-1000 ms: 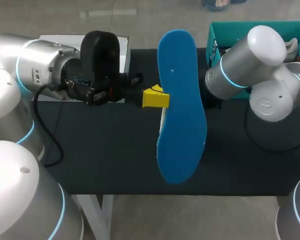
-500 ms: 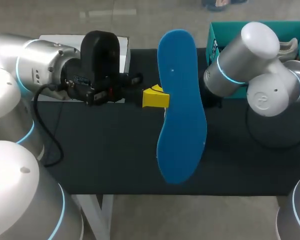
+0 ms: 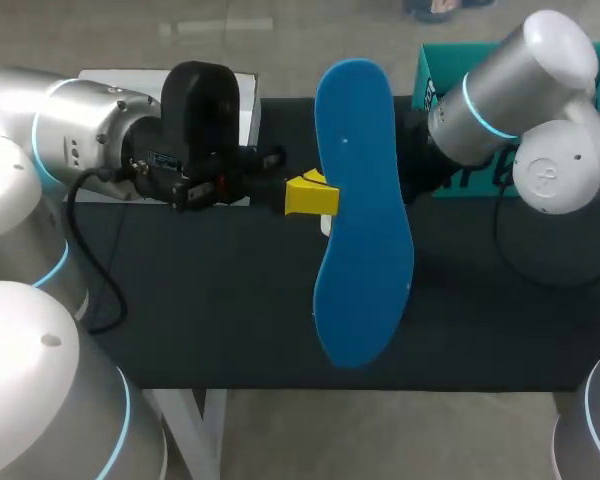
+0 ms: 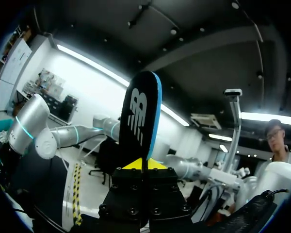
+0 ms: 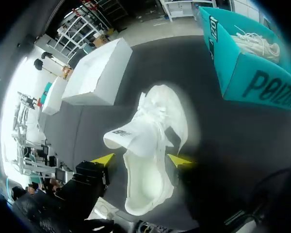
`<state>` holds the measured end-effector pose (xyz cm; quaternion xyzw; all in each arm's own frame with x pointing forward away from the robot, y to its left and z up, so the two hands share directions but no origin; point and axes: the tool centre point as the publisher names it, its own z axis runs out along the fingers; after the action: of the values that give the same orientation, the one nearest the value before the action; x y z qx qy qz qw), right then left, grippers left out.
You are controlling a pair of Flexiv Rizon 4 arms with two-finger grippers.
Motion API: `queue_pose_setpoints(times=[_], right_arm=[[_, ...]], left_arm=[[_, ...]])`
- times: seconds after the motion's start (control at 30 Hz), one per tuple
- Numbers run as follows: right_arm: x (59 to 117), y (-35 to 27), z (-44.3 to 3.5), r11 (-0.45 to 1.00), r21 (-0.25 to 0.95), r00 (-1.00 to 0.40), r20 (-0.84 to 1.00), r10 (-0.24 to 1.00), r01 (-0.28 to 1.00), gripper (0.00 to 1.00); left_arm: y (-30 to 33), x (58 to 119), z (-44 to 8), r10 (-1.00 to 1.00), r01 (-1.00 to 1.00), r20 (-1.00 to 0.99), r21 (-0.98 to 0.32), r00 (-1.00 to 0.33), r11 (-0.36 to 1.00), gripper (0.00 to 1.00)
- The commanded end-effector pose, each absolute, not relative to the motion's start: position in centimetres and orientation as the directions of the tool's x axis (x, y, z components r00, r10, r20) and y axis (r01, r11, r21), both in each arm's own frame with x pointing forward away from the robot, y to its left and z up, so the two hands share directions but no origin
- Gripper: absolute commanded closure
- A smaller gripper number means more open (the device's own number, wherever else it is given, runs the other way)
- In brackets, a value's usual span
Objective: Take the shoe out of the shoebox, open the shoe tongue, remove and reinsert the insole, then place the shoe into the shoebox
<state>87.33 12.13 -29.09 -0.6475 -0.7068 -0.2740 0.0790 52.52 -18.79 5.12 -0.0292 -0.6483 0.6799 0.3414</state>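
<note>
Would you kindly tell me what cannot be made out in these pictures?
Head view: the insole hides nearly all of the shoe and the right gripper's fingers.
Right wrist view: the white laced thing inside the shoebox is partly hidden by the box's wall.

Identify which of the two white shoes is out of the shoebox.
The shoe on the table between the right gripper's fingers; the other shoe lies inside the teal shoebox.
</note>
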Motion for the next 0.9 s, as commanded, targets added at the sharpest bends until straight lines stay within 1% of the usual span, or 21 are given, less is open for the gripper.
queue_pose_setpoints(times=[0.03, 0.47, 0.53, 0.57, 0.67, 0.77, 0.9], right_arm=[[85.8, 9.3, -26.9, -0.097, 0.320, -0.164, 0.696, 0.699, 0.943, 0.00], [85.8, 9.3, -26.9, -0.097, 0.320, -0.164, 0.696, 0.699, 0.943, 0.00], [85.7, 9.3, -25.5, -0.116, 0.242, -0.124, 0.784, 0.609, 0.963, 0.00], [85.6, 9.0, -24.7, -0.104, 0.180, -0.090, 0.818, 0.568, 0.978, 0.00], [84.7, 7.9, -21.7, -0.011, 0.045, -0.034, 0.881, 0.471, 0.999, 0.00], [83.9, 6.6, -19.1, 0.057, 0.055, -0.074, 0.891, 0.448, 0.997, 0.00], [83.1, 5.3, -15.6, 0.089, 0.065, -0.097, 0.903, 0.420, 0.994, 0.00]], left_arm=[[-18.9, 52.5, 5.1, 0.503, -0.427, 0.402, -0.902, -0.765, 0.072, 1.00], [-18.9, 52.5, 5.1, 0.503, -0.427, 0.402, -0.902, -0.765, 0.072, 1.00], [-18.9, 52.5, 5.1, 0.503, -0.427, 0.402, -0.902, -0.765, 0.072, 1.00], [-18.9, 52.5, 5.1, 0.503, -0.427, 0.402, -0.902, -0.765, 0.072, 1.00], [-18.9, 52.5, 5.1, 0.503, -0.427, 0.402, -0.902, -0.765, 0.072, 1.00], [-18.9, 52.5, 5.1, 0.503, -0.427, 0.402, -0.902, -0.765, 0.072, 1.00], [-18.9, 52.5, 5.1, 0.503, -0.427, 0.402, -0.902, -0.765, 0.072, 1.00]])
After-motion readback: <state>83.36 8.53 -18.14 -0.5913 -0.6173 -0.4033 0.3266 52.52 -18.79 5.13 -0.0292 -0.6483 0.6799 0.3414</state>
